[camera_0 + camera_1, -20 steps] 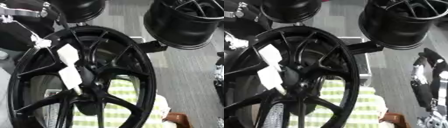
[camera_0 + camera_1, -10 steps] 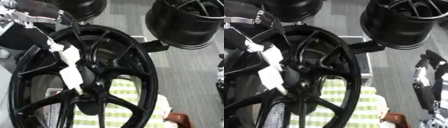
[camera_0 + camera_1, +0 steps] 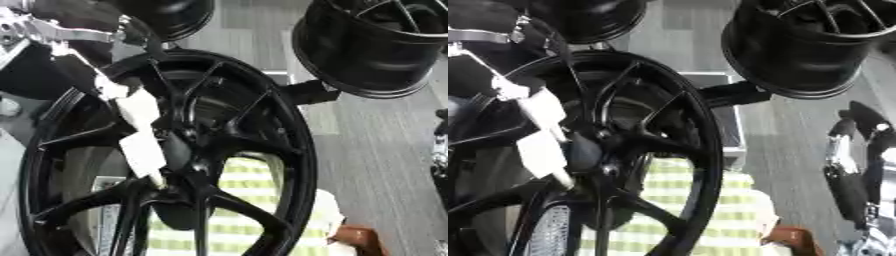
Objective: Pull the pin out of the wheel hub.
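**Surfaces: dark gloss metal, pale matt blocks**

The wheel (image 3: 201, 165) filling the frame looks like black-painted metal, its spokes smooth with a soft sheen. The two white blocks standing on the wheel look solid and matt. At upper right, a second rim (image 3: 376, 45) has the same glossy black finish. Under the wheel lies a green-and-white checked cloth (image 3: 254, 220), soft and matt. The arm (image 3: 52, 30) at upper left shows bare silver metal beside black parts. The floor (image 3: 376, 150) is grey, matt, finely ribbed.

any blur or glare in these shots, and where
Left eye view: the left hand at the upper left is smeared, the big black wheel soft-edged. Right eye view: the right hand at the right edge is blurred; pale sheen on the second wheel.
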Controlling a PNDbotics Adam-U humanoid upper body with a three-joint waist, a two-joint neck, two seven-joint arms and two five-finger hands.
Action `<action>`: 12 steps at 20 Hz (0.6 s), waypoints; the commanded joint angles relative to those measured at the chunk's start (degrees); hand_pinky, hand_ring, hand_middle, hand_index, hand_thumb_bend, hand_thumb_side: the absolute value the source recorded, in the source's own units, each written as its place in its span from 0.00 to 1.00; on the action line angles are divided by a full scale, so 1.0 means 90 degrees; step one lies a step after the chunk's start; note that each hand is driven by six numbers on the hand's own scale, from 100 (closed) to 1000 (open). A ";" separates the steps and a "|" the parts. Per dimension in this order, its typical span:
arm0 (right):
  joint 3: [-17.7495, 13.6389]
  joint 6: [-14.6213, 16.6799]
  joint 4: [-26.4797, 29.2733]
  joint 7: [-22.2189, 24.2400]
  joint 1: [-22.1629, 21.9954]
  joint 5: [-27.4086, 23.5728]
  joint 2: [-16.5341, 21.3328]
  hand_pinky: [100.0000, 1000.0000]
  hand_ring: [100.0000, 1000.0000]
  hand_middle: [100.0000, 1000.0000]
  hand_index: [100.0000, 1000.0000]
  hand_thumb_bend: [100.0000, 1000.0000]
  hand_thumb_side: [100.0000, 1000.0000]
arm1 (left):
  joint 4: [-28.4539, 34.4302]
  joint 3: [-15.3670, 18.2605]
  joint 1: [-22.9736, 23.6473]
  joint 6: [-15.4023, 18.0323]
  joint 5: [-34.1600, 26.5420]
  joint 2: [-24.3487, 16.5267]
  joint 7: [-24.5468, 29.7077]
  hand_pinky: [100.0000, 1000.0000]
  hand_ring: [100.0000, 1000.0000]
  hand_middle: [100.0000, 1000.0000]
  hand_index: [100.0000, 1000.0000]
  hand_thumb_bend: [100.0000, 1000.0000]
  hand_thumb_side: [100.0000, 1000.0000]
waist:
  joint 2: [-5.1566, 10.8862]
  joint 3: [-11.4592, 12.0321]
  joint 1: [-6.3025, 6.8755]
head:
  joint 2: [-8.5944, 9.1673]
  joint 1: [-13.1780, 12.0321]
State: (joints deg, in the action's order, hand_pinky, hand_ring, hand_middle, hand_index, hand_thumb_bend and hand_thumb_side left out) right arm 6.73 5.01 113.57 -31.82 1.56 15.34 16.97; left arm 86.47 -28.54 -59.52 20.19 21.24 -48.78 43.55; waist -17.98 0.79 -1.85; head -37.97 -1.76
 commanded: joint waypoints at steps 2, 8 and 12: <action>-0.0002 -0.0011 0.0113 0.0001 0.0034 -0.0001 0.0071 0.91 0.82 0.64 0.79 0.00 0.64 | 0.0100 0.0062 -0.0123 0.0927 -0.0117 -0.0152 0.0936 0.86 0.84 0.81 0.89 0.09 0.70 | 0.0101 0.0000 0.0019 | 0.0043 0.0006; 0.0014 -0.0033 0.0113 -0.0002 0.0010 0.0009 0.0080 0.91 0.82 0.64 0.79 0.00 0.64 | 0.0299 0.0093 -0.0107 0.0910 -0.0222 -0.0301 0.0936 0.85 0.83 0.80 0.88 0.09 0.74 | 0.0095 0.0028 0.0038 | 0.0007 0.0060; 0.0019 -0.0046 0.0113 -0.0011 -0.0011 0.0035 0.0115 0.91 0.82 0.64 0.79 0.00 0.64 | 0.0608 0.0116 -0.0079 0.0935 -0.0283 -0.0522 0.0936 0.85 0.84 0.81 0.87 0.25 0.73 | 0.0101 0.0062 0.0077 | -0.0002 0.0133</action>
State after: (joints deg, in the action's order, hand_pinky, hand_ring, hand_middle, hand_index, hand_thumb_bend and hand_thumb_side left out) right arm 7.07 4.68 113.57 -31.89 1.43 15.33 16.97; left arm 90.56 -28.53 -59.47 20.07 19.14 -51.09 43.66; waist -18.02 1.29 -1.27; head -38.17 -0.84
